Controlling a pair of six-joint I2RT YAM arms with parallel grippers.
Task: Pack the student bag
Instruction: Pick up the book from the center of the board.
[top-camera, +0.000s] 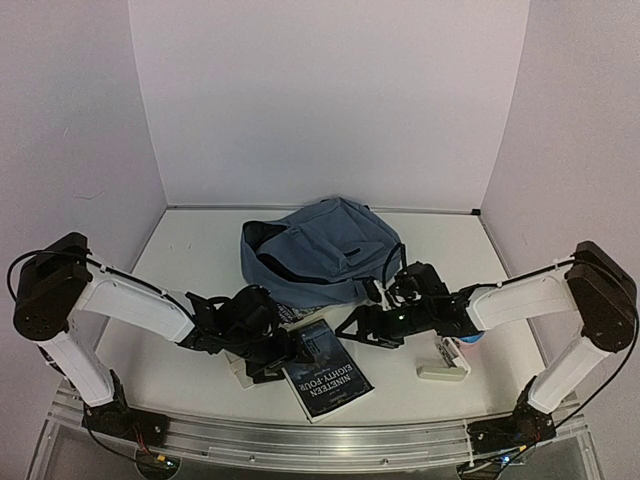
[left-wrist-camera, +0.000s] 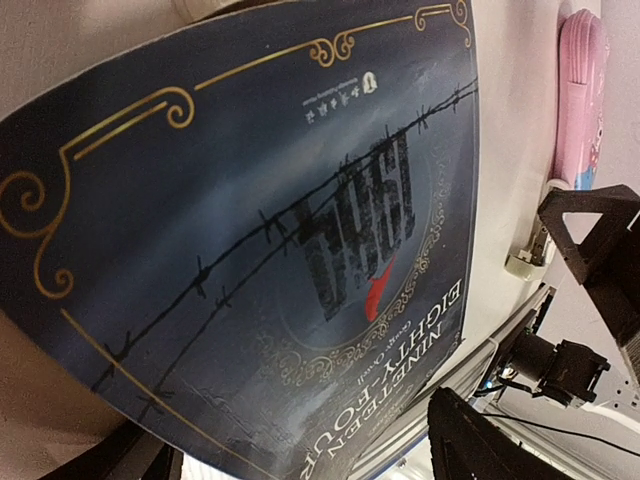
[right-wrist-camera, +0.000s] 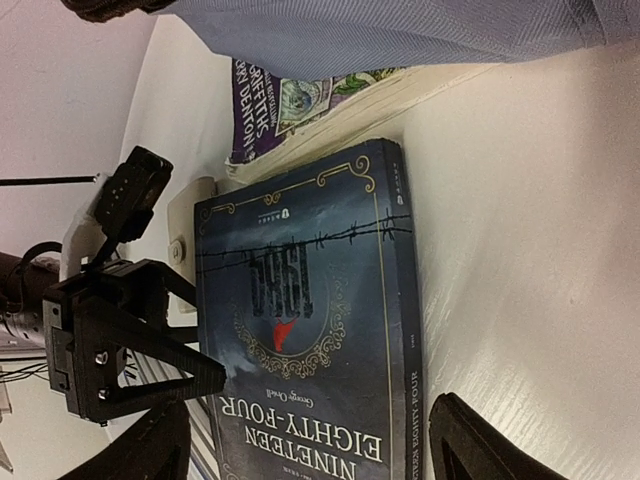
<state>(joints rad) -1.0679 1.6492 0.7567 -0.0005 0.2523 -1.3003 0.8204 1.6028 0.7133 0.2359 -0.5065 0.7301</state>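
**Both grippers open over the paperback; bag lies behind them**

The student bag (top-camera: 318, 252) lies slumped on the desk (top-camera: 190, 260), in the middle of its width and toward the far edge. Its top opening faces the far left corner. In the right wrist view its slate-blue fabric (right-wrist-camera: 400, 30) fills the upper border.

Just in front of the bag, near the middle of the near edge, a dark paperback titled "Nineteen Eighty-Four" (top-camera: 325, 372) lies flat, cover up. A purple book (right-wrist-camera: 275, 105) sits between it and the bag, partly tucked under the bag's fabric.

The left gripper (top-camera: 270, 350) hangs low at the paperback's left side. Its fingers (left-wrist-camera: 470, 440) are spread wide, with the cover (left-wrist-camera: 250, 230) filling the space between them. I cannot tell whether they touch the book.

The right gripper (top-camera: 362, 325) hovers between the bag's near edge and the paperback. Its fingers (right-wrist-camera: 480, 445) are also parted and hold nothing, and the cover (right-wrist-camera: 310, 330) lies below them.

Toward the near right corner rests a pale flat box (top-camera: 443, 362), and a pink item (left-wrist-camera: 580, 90) lies close by.
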